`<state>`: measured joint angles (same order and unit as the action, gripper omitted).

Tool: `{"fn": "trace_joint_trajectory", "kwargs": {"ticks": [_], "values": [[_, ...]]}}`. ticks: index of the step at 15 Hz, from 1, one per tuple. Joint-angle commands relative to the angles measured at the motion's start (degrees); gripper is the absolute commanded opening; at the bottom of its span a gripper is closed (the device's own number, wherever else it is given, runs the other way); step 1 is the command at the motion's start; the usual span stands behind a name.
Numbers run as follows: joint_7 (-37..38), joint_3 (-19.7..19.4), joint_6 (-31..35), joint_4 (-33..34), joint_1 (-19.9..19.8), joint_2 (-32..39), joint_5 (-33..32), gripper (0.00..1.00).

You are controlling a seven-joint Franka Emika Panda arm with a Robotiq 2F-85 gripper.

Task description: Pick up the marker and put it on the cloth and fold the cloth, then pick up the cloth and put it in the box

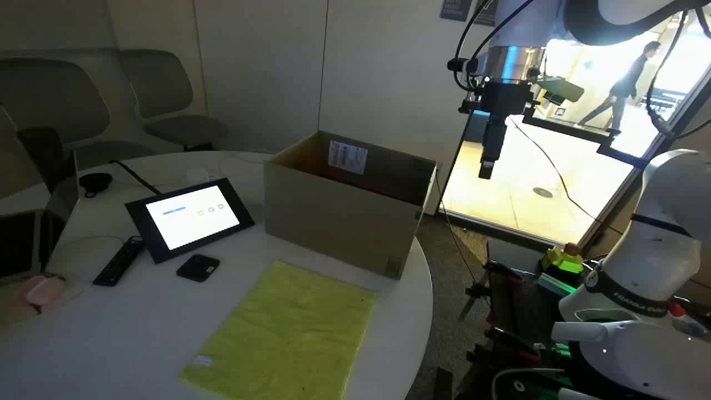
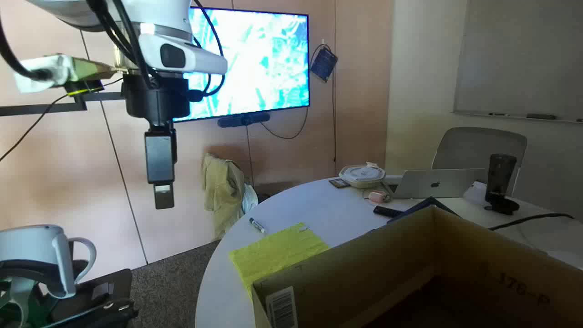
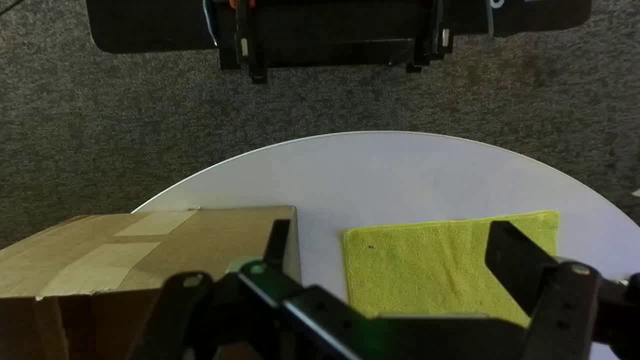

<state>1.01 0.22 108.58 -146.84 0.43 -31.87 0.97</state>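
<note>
The yellow-green cloth (image 1: 294,328) lies flat and spread out on the white table, with a small white tag at one corner. It also shows in an exterior view (image 2: 282,250) and in the wrist view (image 3: 420,270). The marker (image 2: 257,225) lies on the table beside the cloth, near the table's edge. The brown cardboard box (image 1: 339,222) stands open-topped next to the cloth; it also shows in the wrist view (image 3: 210,235). My gripper (image 3: 389,240) is open and empty, high above the table. It points down in both exterior views (image 1: 486,169) (image 2: 164,196).
A tablet (image 1: 191,216), a black square item (image 1: 198,268), a remote (image 1: 119,261) and a pink mouse (image 1: 44,291) are on the table. A laptop (image 2: 437,183) and a lidded container (image 2: 363,174) stand farther away. The table's rounded edge (image 3: 380,135) borders the carpet.
</note>
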Motion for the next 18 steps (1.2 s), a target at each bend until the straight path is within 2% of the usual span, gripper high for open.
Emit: {"fn": "trace_joint_trajectory", "kwargs": {"ticks": [1,7,11,14,18], "values": [[0.0,0.1,-0.1,0.1,-0.1,0.0,0.0,1.00],[0.0,0.1,-0.1,0.1,-0.1,0.0,0.0,1.00],[0.6,2.1,0.5,2.1,1.1,2.4,-0.6,1.00],[1.7,5.7,2.7,5.7,2.8,7.5,-1.5,1.00],[3.4,10.3,6.8,13.6,5.0,18.5,-2.8,1.00]]}}
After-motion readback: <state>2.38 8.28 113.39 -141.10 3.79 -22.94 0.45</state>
